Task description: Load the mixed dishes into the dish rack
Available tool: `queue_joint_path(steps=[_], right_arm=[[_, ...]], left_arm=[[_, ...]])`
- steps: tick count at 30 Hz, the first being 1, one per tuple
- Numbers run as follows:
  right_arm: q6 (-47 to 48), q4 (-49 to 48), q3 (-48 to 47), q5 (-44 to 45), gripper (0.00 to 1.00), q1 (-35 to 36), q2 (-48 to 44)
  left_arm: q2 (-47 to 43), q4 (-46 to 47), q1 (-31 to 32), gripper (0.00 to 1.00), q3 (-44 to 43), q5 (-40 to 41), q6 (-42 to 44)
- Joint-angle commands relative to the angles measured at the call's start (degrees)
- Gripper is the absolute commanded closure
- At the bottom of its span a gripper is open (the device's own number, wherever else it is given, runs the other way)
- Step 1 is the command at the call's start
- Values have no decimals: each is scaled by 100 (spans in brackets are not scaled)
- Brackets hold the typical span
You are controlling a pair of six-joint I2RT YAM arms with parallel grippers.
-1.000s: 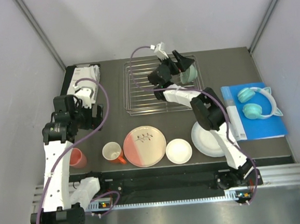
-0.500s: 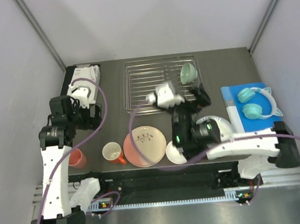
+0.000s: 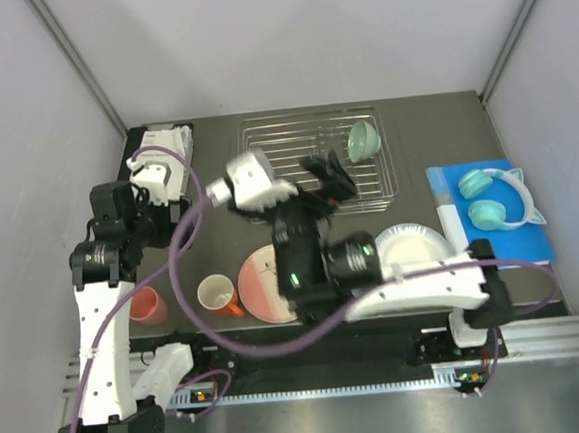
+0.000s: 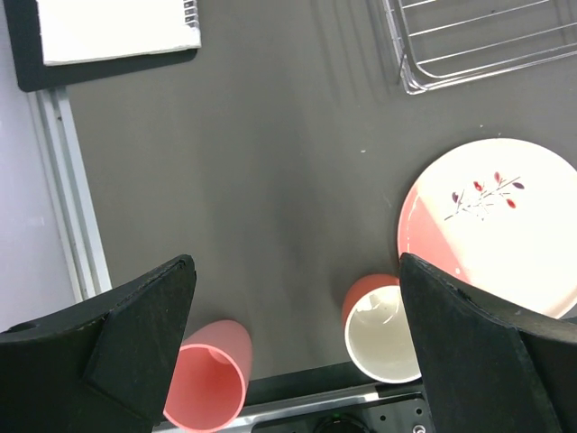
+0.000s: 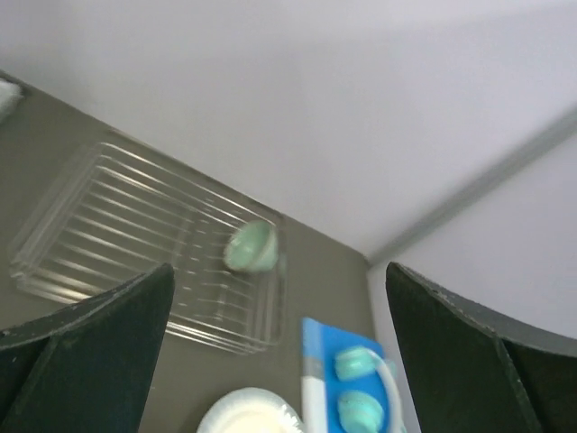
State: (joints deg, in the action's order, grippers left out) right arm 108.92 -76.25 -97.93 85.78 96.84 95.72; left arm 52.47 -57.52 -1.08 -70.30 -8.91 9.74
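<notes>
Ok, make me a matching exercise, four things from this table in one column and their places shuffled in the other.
1 mint green bowl
2 teal headphones
3 orange mug
4 salmon pink cup

A on the blue folder
B just left of the twig plate
C in the dish rack
D farthest left of the dishes

Pairs: 1-C, 2-A, 3-B, 4-D

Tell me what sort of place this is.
Probably a robot test cell, not a kitchen: plain walls box in a table, a left arm and right arm are bolted at its near edge, and a dish rack, plate and mug look like practice props.
</notes>
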Motion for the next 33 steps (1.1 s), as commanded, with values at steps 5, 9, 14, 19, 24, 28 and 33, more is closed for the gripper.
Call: queue_joint_path(steps=[5, 9, 14, 19, 24, 28, 33], right_arm=[[-2545, 2714, -2345, -227, 0, -2296, 508], [-9510, 9684, -5006, -4330, 0, -4133, 509], [-10126, 11476, -4301, -4754, 0, -4105, 886], [-11530, 10304, 480, -4051, 0, -3145, -1357], [-13650, 11392, 2470, -4209, 0, -3145, -2915], [-14643, 11974, 3305, -4622, 0, -3127, -3516], [-15479, 12362, 4018, -4859, 0, -3013, -3771]], left_arm=[[-219, -93, -6, 1, -63, 441, 195], [-211, -23, -15, 1, -1, 513, 344], [-123, 65, -15, 1, 17, 496, 310], [-96, 74, -15, 1, 34, 284, 142], [-123, 109, -6, 1, 148, 328, 204], [-131, 83, -15, 1, 131, 284, 152], [-132, 39, -6, 1, 78, 196, 55]])
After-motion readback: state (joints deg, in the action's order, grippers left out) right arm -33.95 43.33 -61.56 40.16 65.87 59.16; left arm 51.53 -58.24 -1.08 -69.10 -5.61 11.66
